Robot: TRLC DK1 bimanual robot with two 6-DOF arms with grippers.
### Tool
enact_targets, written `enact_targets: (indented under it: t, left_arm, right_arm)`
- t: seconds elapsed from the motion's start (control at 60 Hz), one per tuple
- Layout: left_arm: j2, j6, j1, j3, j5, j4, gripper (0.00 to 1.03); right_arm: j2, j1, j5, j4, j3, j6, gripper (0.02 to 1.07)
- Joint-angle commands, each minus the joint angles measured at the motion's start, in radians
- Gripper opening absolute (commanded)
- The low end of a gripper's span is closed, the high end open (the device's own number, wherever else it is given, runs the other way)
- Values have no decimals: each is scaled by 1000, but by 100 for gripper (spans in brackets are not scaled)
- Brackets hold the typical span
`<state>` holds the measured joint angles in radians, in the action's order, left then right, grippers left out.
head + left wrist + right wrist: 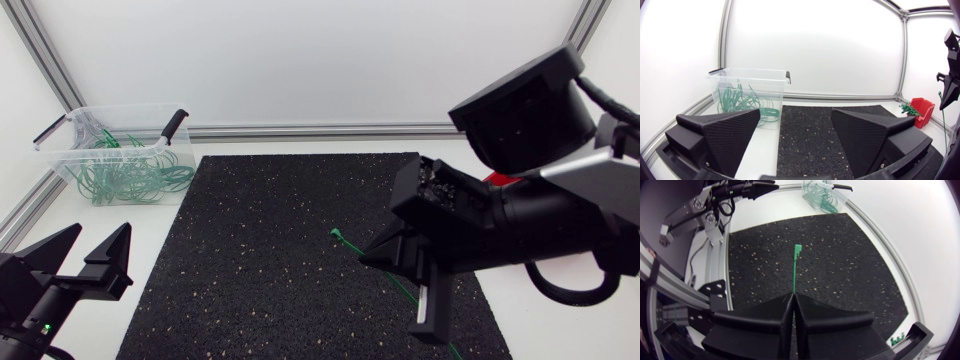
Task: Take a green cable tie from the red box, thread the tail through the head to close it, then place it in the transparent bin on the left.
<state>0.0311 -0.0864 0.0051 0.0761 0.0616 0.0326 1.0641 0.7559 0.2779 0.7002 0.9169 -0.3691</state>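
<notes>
White tabletop [120, 250] carries a black speckled mat [260, 250] across its middle, with an aluminium frame rail along the back and sides. At the far left corner, just off the mat, stands the transparent bin [100, 148], black handles raised at its ends and a tangle of closed green loops [130, 178] inside. The red box [920, 107] sits at the far right beside the mat, green ties poking out of it. From above, the bulk of the right arm [520, 210] covers nearly all of it, leaving only a sliver of red. The green cable tie [795, 270] is pinched in the right gripper [793, 296], whose jaws are pressed together on its strap. Its square head stands out ahead of the fingertips, over the middle of the mat, and its thin tail trails out behind the jaws toward the mat's near right edge (whether it touches the mat I cannot tell). The left gripper [795, 115] is held well up at the near left, beside the mat's corner, jaws wide apart with nothing between them. The bin lies ahead of it and a little to its left, and the tie is well apart from it, across the mat.
</notes>
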Motion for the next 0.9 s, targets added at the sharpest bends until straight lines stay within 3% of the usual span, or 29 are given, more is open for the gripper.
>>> enact_targets:
  t: [0.0,0.1,0.483,0.583,0.683,0.883]
  left_arm:
    - [61,-52,4,63,29,3,99]
    - [127,-88,4,105,76,-2,99]
    - [378,-227,-40,310,319,-10,99]
    - [446,-243,-105,355,340,-20,99]
    - [510,-256,-189,390,360,-28,99]
    - [656,-288,-257,484,567,-37,100]
  right_arm:
    - [88,-64,118,-5,51,116,8]
    - [155,-152,291,-36,63,136,8]
    - [171,-286,701,-174,14,292,8]
    - [139,-314,759,-217,-21,320,8]
    - [122,-339,819,-383,-90,516,8]
    - [114,-349,883,-559,-144,627,8]
